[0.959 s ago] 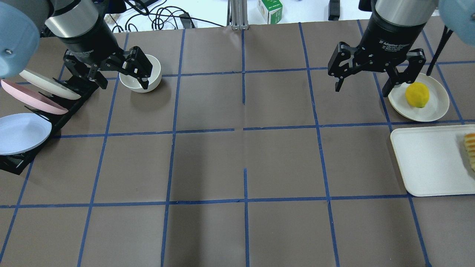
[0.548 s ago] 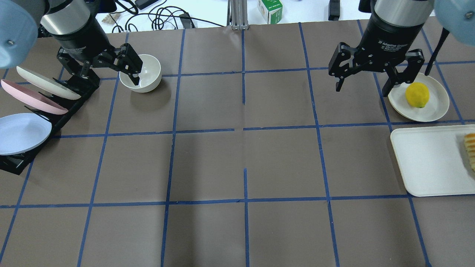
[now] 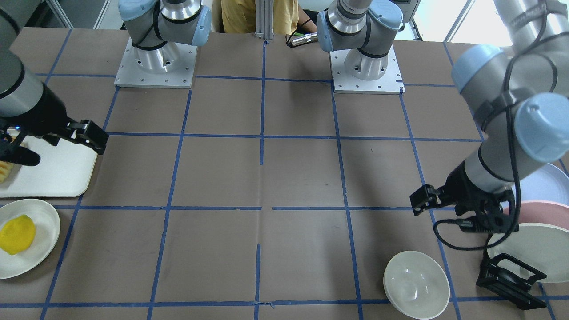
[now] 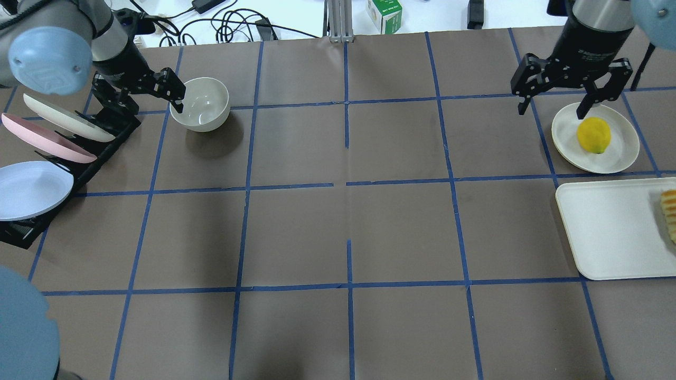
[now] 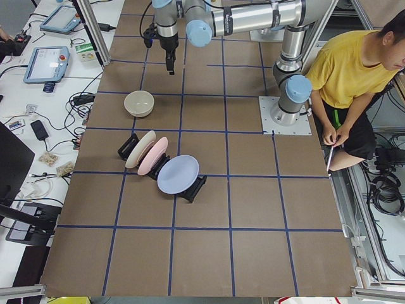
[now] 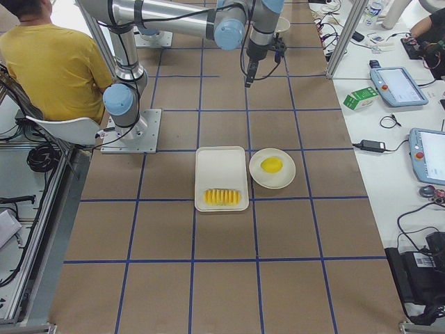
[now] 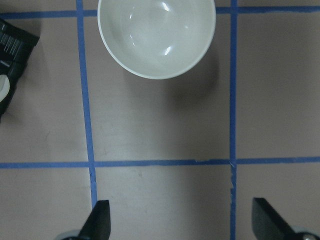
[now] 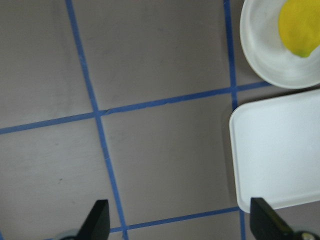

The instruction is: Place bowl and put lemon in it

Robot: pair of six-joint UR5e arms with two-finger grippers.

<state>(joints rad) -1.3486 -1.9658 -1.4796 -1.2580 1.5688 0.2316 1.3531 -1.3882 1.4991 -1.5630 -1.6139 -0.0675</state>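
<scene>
Standing upright, bowl (image 7: 156,37), clear of left end effector (image 7: 184,222)

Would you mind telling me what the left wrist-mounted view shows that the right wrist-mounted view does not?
Only the left wrist view shows the bowl, empty and upright, and a corner of the black rack. Only the right wrist view shows the lemon on its plate and the white tray beside it. Both show the brown table with blue tape lines, and an open, empty pincer at the bottom: the left pincer and the right pincer.
</scene>
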